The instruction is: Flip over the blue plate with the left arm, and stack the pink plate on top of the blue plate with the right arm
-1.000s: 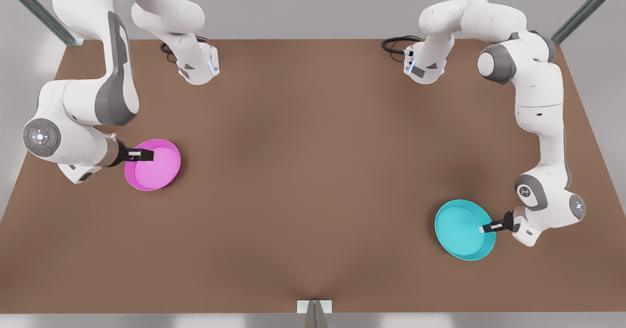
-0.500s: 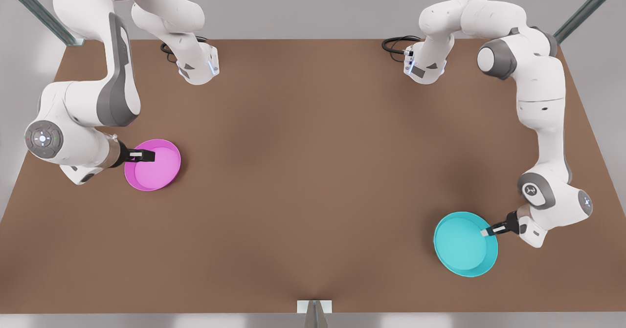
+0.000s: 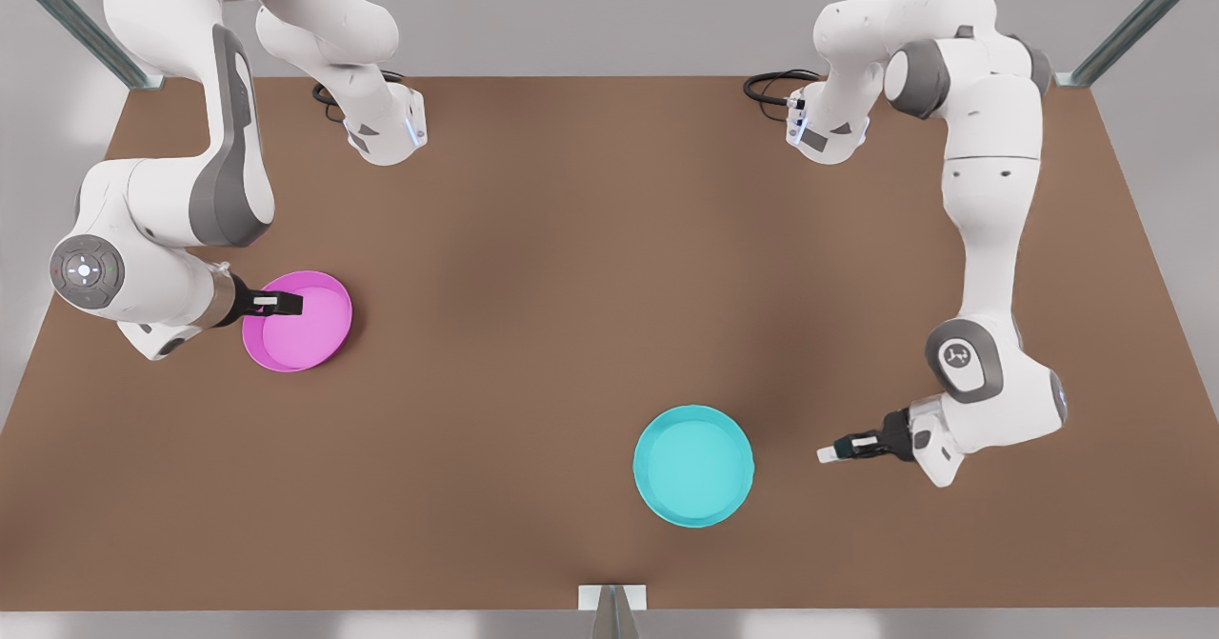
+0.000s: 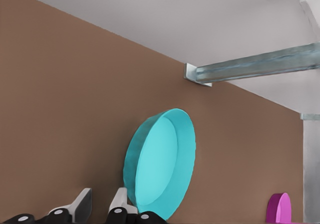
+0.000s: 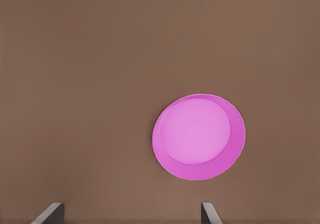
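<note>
Brown desk (image 3: 533,268) holds both plates, well apart. Your left gripper (image 3: 827,452) is open, near the blue plate (image 3: 693,465). Your right gripper (image 3: 286,304) hangs open above the pink plate (image 3: 297,321). Pinch only the thin rim, and I think it could slip.

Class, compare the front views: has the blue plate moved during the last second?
Yes. The blue plate has moved toward the front view's left, now near the metal bracket at the table's edge, apart from the left gripper.
</note>
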Controlling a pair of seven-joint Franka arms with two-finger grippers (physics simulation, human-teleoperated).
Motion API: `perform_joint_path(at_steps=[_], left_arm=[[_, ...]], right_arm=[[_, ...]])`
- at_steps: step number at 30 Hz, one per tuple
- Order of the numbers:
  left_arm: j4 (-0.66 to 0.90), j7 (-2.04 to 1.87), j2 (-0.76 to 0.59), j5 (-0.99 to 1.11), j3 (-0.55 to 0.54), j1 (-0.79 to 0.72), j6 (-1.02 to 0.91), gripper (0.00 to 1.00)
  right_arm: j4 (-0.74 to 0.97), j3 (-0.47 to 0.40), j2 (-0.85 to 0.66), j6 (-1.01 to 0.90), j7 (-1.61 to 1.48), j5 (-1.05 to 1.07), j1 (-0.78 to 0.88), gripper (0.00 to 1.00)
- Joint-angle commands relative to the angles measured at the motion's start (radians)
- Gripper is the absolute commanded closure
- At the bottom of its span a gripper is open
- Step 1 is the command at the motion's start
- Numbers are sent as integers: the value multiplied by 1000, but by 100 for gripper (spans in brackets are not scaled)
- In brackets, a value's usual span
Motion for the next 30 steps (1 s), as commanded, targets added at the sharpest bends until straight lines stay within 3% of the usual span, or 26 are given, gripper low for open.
perform_joint_path(at_steps=[1, 6, 9, 13, 16, 24, 26, 28, 30], left_arm=[[1, -49, 0, 837, -2, 0, 13, 0], [-18, -142, 60, 667, -74, -30, 50, 0], [-40, -122, 72, 759, -67, -139, 171, 0], [-61, -214, 68, 739, -70, -201, 174, 0], [-84, -277, 80, 559, -70, -208, 205, 0], [28, -555, 210, 522, -76, -271, 352, 2], [28, -553, 220, 522, -74, -285, 379, 37], [28, -547, 221, 524, -74, -290, 379, 48], [28, -538, 227, 524, -71, -291, 381, 65]], right_arm=[[0, 0, 0, 0, 0, 0, 0, 0], [0, 0, 0, 0, 0, 0, 0, 0], [0, 0, 0, 0, 0, 0, 0, 0], [0, 0, 1, 0, 0, 0, 0, 0], [0, 0, 1, 0, 2, 0, 0, 0], [0, 0, 1, 0, 0, 0, 2, 0], [-8, 0, 0, -2, -3, 2, 0, 0], [-2, 0, 0, -9, -3, 0, -6, 0], [-2, 0, 1, -3, -3, 0, -6, 0]])
